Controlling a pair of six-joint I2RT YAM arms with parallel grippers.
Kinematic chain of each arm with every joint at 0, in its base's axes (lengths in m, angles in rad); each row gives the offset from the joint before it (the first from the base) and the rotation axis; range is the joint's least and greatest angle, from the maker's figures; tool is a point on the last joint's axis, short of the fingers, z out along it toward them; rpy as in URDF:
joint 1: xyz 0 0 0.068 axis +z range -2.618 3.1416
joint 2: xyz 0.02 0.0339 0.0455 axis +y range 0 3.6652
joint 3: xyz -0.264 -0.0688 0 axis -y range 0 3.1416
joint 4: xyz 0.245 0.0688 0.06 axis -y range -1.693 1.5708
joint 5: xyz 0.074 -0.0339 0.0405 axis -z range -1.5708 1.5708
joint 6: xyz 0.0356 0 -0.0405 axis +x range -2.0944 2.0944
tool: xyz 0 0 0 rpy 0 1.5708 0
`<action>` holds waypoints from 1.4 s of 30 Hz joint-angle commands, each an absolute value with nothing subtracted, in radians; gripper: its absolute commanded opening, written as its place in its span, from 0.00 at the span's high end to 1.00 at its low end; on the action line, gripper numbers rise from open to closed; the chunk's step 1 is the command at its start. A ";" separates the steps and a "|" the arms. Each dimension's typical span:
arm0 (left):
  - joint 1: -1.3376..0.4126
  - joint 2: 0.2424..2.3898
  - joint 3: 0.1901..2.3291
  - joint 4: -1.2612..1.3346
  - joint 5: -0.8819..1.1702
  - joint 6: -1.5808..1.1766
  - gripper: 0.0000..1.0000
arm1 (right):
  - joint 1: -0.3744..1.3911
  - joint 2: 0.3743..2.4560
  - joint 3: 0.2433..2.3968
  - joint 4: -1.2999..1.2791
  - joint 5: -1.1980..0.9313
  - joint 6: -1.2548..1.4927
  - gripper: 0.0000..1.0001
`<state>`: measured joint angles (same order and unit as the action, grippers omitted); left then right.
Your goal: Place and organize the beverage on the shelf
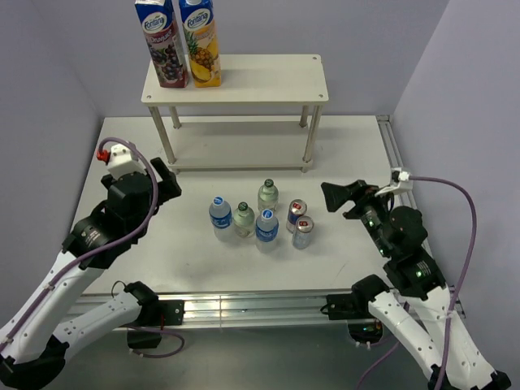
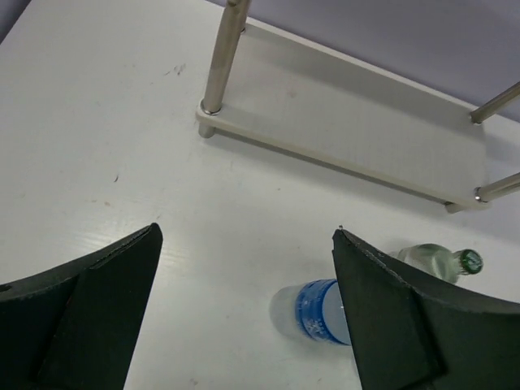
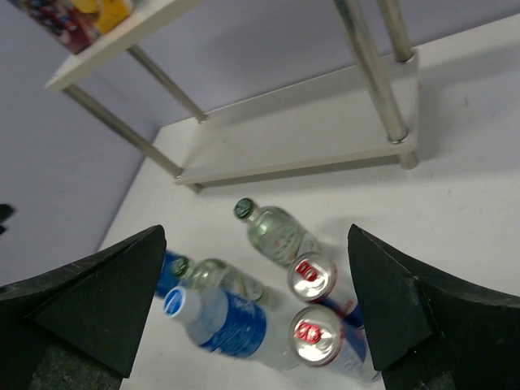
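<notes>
The shelf [image 1: 236,79] is standing at the far side of the worktop [image 1: 357,154], carrying a purple carton [image 1: 160,42] and a yellow pineapple carton [image 1: 201,41] side by side on the left end of its top board; the frame edge is cutting off both carton tops in the top view, though the word Fontana is showing on each. The other drinks are standing upright in a cluster in front of the shelf, between the two arms: two blue-labelled bottles [image 1: 220,218] [image 1: 266,227], two green-capped bottles [image 1: 244,218] [image 1: 268,195] and two cans [image 1: 296,215] [image 1: 303,231]. Their small print is proving too fine to read in any view. The right wrist view is looking down on the cans' lids and red tabs, is showing the cartons only as a blurred sliver at its top left corner, and is hiding part of the cluster behind its own dark fingers [image 3: 89,301]. The left wrist view is taking in only the shelf's lower board and legs, plus one blue-labelled bottle and one green-capped bottle, both half covered by a finger [image 2: 406,325]. The left arm [image 1: 97,236] is holding its jaws wide apart with nothing between them, over bare worktop near the shelf's front left leg. The right arm [image 1: 406,244] is aiming its jaws, spread just as wide and gripping nothing, at the cluster from the right
</notes>
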<state>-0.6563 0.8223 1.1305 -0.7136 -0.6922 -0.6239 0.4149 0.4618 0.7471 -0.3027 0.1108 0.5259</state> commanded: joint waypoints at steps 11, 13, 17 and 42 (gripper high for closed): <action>-0.658 0.799 1.020 -0.670 -0.747 -0.589 0.08 | 0.626 0.537 0.906 -0.847 0.487 0.804 0.03; -0.657 0.801 1.020 -0.673 -0.753 -0.594 0.09 | 0.708 0.639 0.952 -0.926 0.633 0.883 0.03; -0.652 0.782 1.000 -0.670 -0.761 -0.597 0.09 | 1.088 0.768 1.061 -1.168 0.975 1.210 0.02; -0.650 0.744 0.985 -0.663 -0.739 -0.589 0.09 | 1.487 1.032 0.554 -0.844 1.169 1.652 0.00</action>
<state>-0.6552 0.7547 0.9859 -0.6952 -0.7380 -0.6025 1.5211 1.0016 0.5785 -1.0084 1.0824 1.7164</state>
